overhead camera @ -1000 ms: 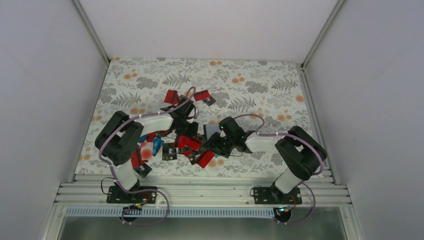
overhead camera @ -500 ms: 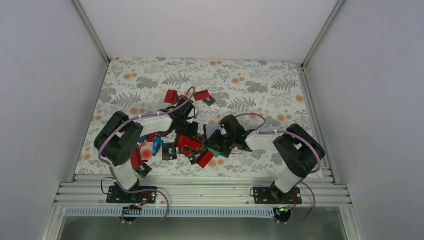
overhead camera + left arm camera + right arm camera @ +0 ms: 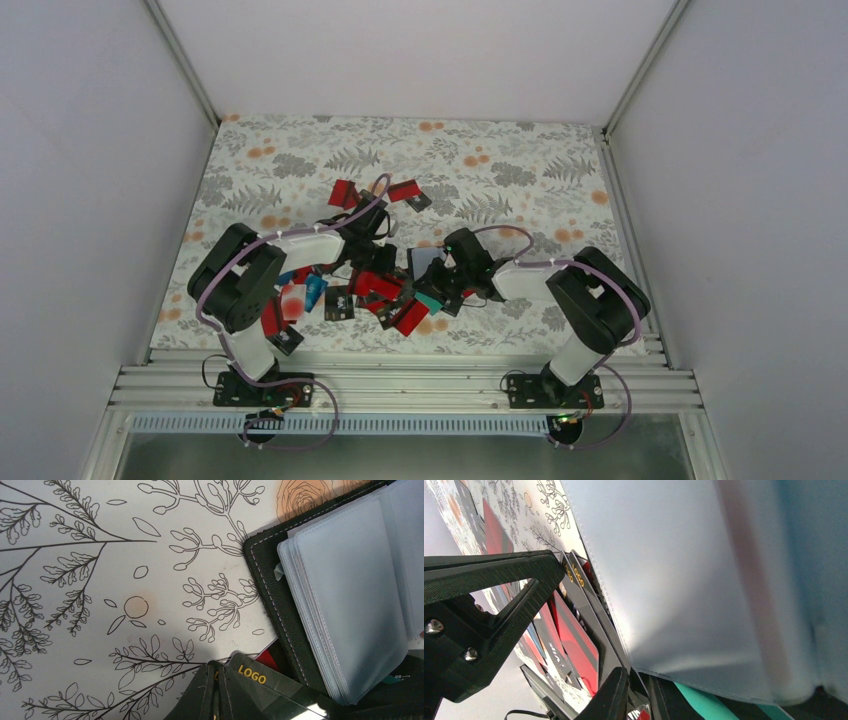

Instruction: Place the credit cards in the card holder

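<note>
A floral-patterned surface (image 3: 500,170) carries a scatter of credit cards (image 3: 377,287), mostly red and some black, lying in the middle between two robot arms. The card holder (image 3: 275,600) lies open among them. It is black with pale stitching, and its cloudy plastic sleeves (image 3: 350,605) are fanned out. The left pincer (image 3: 216,692) is closed, its tips just beside a black card (image 3: 255,680) printed LOGO; whether it grips anything cannot be told. The right pincer (image 3: 438,290) hovers at the holder's near side, next to a teal card (image 3: 430,300). The sleeves fill its camera, and it is slightly open and closing.
</note>
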`<action>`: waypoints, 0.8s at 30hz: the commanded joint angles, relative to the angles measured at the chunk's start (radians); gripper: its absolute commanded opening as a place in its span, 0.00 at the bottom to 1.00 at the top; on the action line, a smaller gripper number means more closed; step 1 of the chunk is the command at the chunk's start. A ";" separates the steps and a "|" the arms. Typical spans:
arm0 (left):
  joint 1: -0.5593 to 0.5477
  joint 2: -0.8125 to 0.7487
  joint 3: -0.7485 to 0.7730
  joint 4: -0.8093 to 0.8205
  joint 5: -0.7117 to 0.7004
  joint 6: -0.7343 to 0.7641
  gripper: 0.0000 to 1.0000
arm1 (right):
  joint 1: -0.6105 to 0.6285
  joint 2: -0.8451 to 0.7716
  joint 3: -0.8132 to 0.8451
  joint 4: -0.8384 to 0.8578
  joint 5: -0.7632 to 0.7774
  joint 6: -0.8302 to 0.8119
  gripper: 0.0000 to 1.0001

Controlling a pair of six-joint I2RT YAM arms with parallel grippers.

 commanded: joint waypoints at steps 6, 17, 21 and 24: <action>-0.004 0.044 -0.051 -0.073 -0.006 0.004 0.06 | -0.005 0.005 0.032 0.055 -0.011 -0.034 0.08; -0.004 0.005 -0.045 -0.094 -0.024 -0.016 0.06 | -0.004 -0.012 0.037 0.001 -0.027 -0.051 0.04; -0.004 -0.049 -0.023 -0.130 -0.060 -0.035 0.07 | -0.003 -0.073 0.015 -0.069 -0.008 -0.073 0.04; -0.005 -0.099 -0.002 -0.166 -0.095 -0.048 0.11 | -0.004 -0.135 0.002 -0.116 0.006 -0.100 0.04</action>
